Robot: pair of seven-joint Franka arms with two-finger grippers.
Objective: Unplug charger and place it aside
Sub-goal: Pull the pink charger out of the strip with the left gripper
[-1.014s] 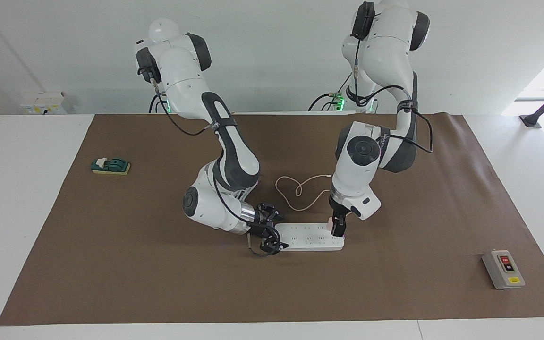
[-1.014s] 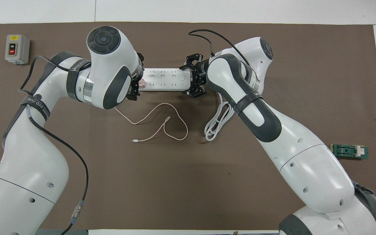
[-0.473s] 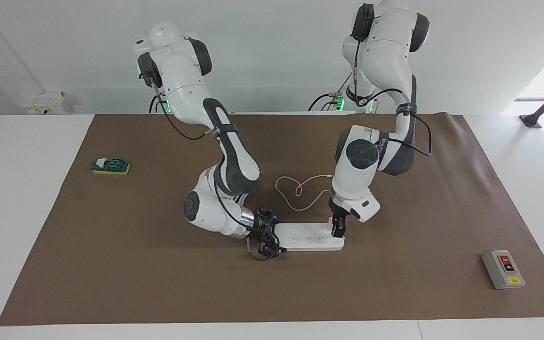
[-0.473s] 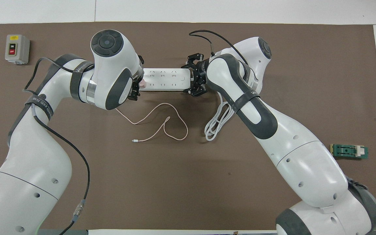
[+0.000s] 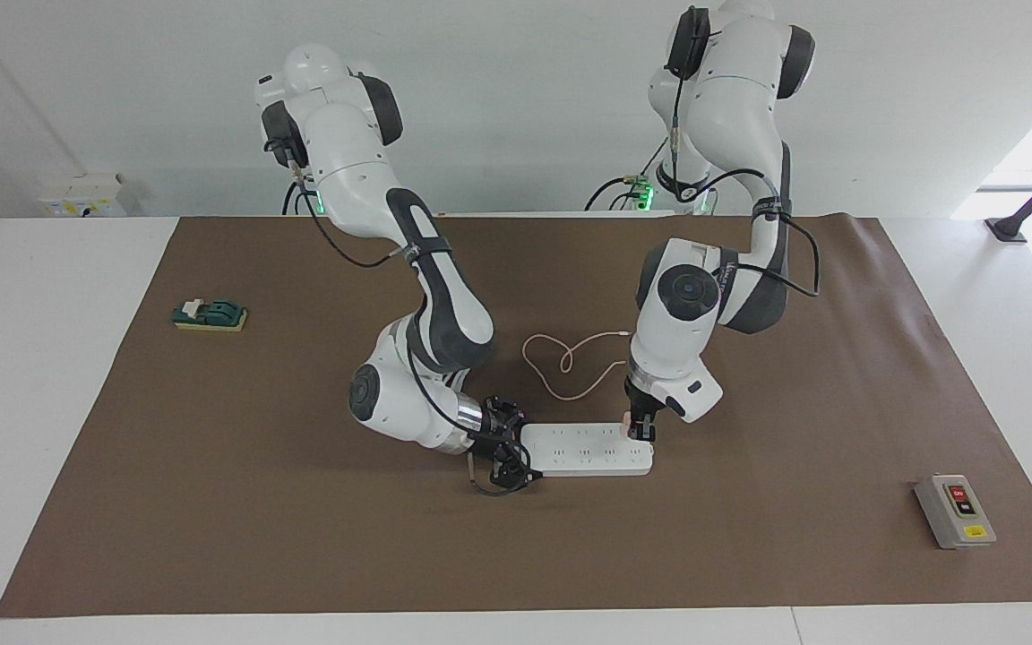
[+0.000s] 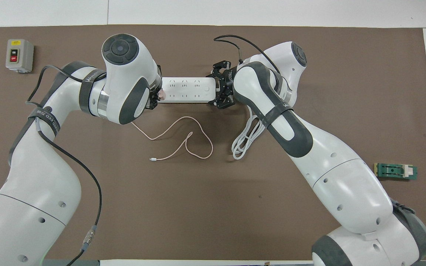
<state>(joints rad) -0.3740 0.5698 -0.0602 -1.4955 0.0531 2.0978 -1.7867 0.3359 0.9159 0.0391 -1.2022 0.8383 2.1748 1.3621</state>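
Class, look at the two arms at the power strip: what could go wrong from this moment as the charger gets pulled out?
1. The left gripper is shut on the charger, which sits at the power strip's very end; a slanted pull could tip the strip.
2. The right gripper holds only the strip's other end, so the strip might slide.
3. The charger's pink cable lies looped nearby and could drag or snag.

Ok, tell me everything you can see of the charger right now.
The charger is a small pale pink cube, plastic by its look, plugged upright into the power strip at its end toward the left arm. The left hand has come down on it and is shut on it, covering most of it. Its thin pink cable trails toward the robots in loose loops on the brown mat, ending in a small connector.
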